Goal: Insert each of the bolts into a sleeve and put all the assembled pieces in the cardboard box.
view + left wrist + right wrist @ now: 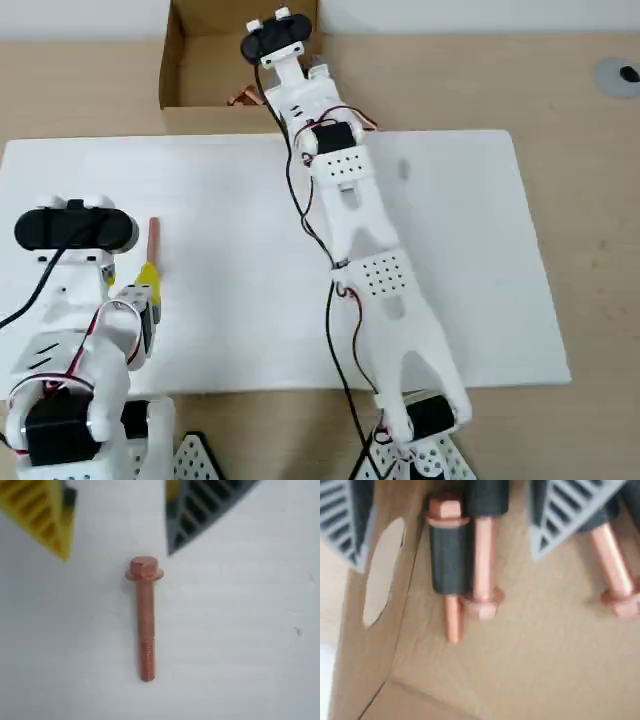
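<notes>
A bare copper bolt (145, 625) lies on the white mat, head towards my left gripper (116, 552). That gripper hangs open just short of the bolt's head, one finger yellow (45, 515) and the other dark grey. From above, the bolt (153, 240) lies just beyond the yellow finger (148, 282). My right gripper (447, 560) is open inside the cardboard box (172, 60). Below it on the box floor (545, 675) lie four bolts in black sleeves, in two pairs.
The white mat (450, 250) covers the middle of the wooden table. The right arm (340, 190) stretches diagonally across the mat to the box at the far edge. A dark round fitting (620, 75) sits in the table's far right corner.
</notes>
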`<state>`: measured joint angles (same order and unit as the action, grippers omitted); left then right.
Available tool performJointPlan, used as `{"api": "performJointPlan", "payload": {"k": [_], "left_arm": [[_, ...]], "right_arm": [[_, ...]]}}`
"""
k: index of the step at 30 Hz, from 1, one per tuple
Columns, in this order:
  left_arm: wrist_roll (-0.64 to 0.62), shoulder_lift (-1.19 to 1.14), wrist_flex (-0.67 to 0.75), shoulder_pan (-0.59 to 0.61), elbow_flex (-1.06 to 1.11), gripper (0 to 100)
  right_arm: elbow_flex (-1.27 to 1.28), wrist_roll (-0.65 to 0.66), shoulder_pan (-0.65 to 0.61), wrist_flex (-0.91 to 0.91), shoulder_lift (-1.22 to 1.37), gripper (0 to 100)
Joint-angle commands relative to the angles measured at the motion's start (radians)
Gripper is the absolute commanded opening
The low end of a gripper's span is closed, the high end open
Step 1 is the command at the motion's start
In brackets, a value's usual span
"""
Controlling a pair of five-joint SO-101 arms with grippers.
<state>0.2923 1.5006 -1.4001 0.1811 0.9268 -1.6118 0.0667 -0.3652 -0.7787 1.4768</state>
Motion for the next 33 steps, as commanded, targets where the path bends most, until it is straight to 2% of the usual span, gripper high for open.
{"api": "performJointPlan", "payload": {"k": [1, 3, 7, 11, 15, 17, 21, 25, 30, 33], "left_arm": [[-0.071, -0.007, 0.003, 0.014, -0.009, 14], [-0.103, -0.010, 0.012, 0.018, -0.005, 14], [-0.149, -0.094, 0.049, 0.110, -0.002, 15], [-0.203, -0.326, 0.057, 0.146, 0.005, 19], [-0.245, -0.567, 0.114, 0.149, -0.063, 19], [-0.318, -0.670, 0.132, 0.150, -0.129, 19], [-0.563, -0.825, 0.178, 0.141, -0.259, 19], [-0.509, -0.949, 0.187, 0.087, -0.374, 19], [-0.373, -1.069, 0.166, 0.052, -0.465, 19], [-0.359, -1.133, 0.135, 0.054, -0.532, 19]], "right_arm": [[-0.058, 0.000, 0.008, -0.077, -0.091, 25.4], [-0.058, 0.000, 0.008, -0.160, -0.171, 25.4], [-0.056, -0.002, 0.002, -0.302, -0.337, 25.4], [-0.056, -0.002, 0.004, -0.436, -0.478, 25.4], [-0.056, -0.003, 0.002, -0.651, -0.602, 25.4], [-0.056, -0.026, -0.008, -0.783, -0.674, 25.4], [-0.054, -0.081, -0.030, -1.014, -0.812, 25.4], [-0.053, -0.092, -0.008, -1.010, -0.917, 25.4], [-0.053, -0.091, 0.036, -1.010, -0.987, 25.4], [-0.053, -0.089, 0.093, -1.010, -0.997, 25.4]]}}
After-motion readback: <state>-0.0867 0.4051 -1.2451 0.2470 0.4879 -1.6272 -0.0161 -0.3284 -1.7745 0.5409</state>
